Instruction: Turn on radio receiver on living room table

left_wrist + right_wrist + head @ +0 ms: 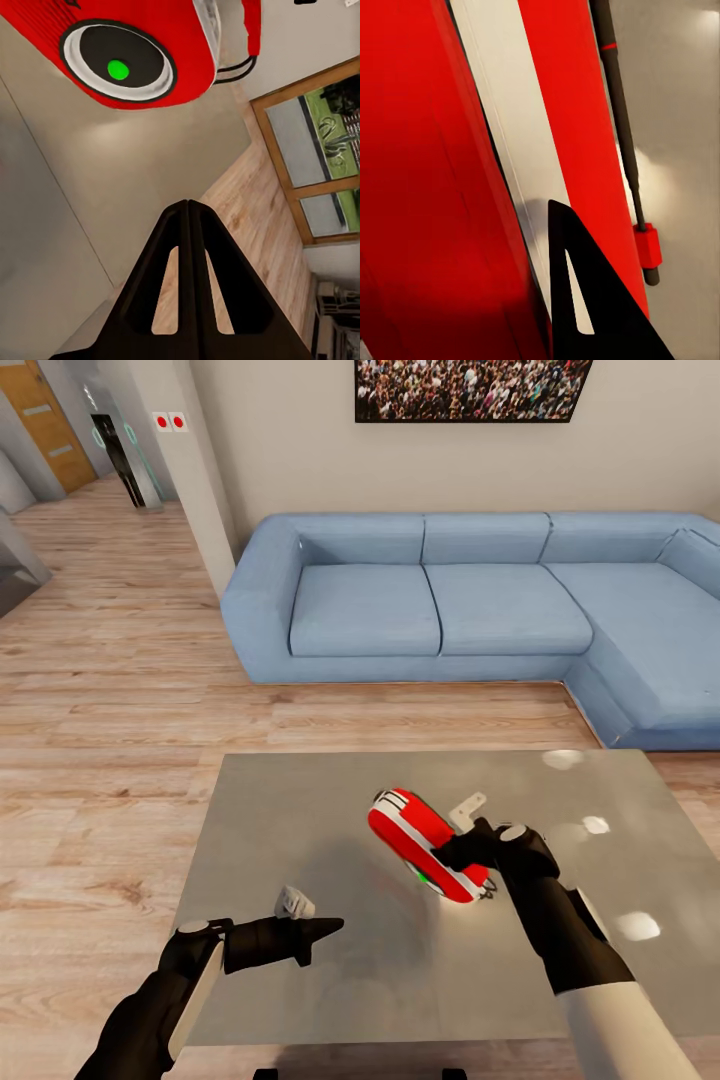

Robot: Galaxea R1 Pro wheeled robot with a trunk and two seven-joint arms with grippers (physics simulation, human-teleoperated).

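The red radio receiver (pixel 420 840) with its white trim band stands tilted on edge over the middle of the grey table (pixel 290 800). My right gripper (pixel 466 856) is shut on its near right side. In the right wrist view one dark finger (pixel 585 307) lies against the radio's white band (pixel 502 112), and the other finger is hidden behind the red body. My left gripper (pixel 332 929) is shut, low over the table's front left, pointing at the radio from a short gap. In the left wrist view the round dark dial (pixel 118 70) shows a green light beyond the closed fingertips (pixel 189 206).
A blue L-shaped sofa (pixel 480 600) runs along the far wall and the right side, under a framed crowd picture (pixel 470 388). Wood floor (pixel 110 690) surrounds the table. A wall corner (pixel 205 490) stands at the back left beside a hallway.
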